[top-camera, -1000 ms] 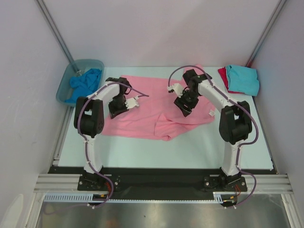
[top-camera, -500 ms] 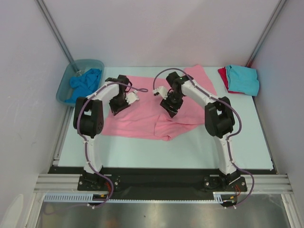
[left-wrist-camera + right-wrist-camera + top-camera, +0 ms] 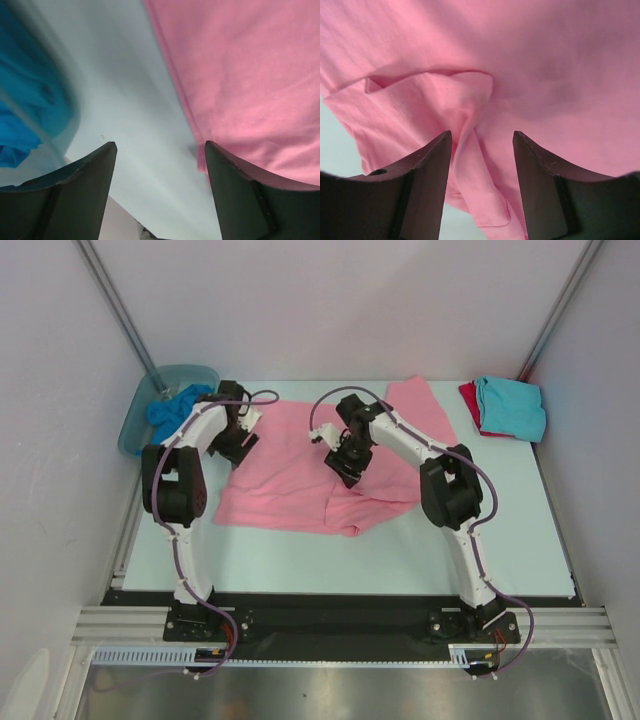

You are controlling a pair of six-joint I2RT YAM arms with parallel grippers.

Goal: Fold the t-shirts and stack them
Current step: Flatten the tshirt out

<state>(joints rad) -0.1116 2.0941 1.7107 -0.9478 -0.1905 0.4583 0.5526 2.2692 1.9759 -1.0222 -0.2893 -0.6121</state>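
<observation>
The large light pink t-shirt (image 3: 290, 485) lies spread over the middle of the table, rumpled along its near right part. My left gripper (image 3: 236, 445) hangs open at the shirt's left edge. In its wrist view, bare table shows between the fingers (image 3: 160, 150) and the pink edge (image 3: 250, 75) runs past the right finger. My right gripper (image 3: 345, 468) is over the shirt's middle, open, with a raised fold of pink cloth (image 3: 475, 165) between its fingers (image 3: 482, 137). A turquoise t-shirt (image 3: 512, 405) lies folded on a red one (image 3: 468, 398) at the back right.
A translucent grey-blue tub (image 3: 135, 425) stands at the back left with a crumpled blue t-shirt (image 3: 172, 415) in it, close to my left gripper; the blue cloth (image 3: 25, 100) fills the left of the left wrist view. Frame posts rise at both back corners.
My left gripper has opened, let go of the pink cloth and moved left and back to the shirt's edge by the tub. The right gripper has slid left across the shirt.
</observation>
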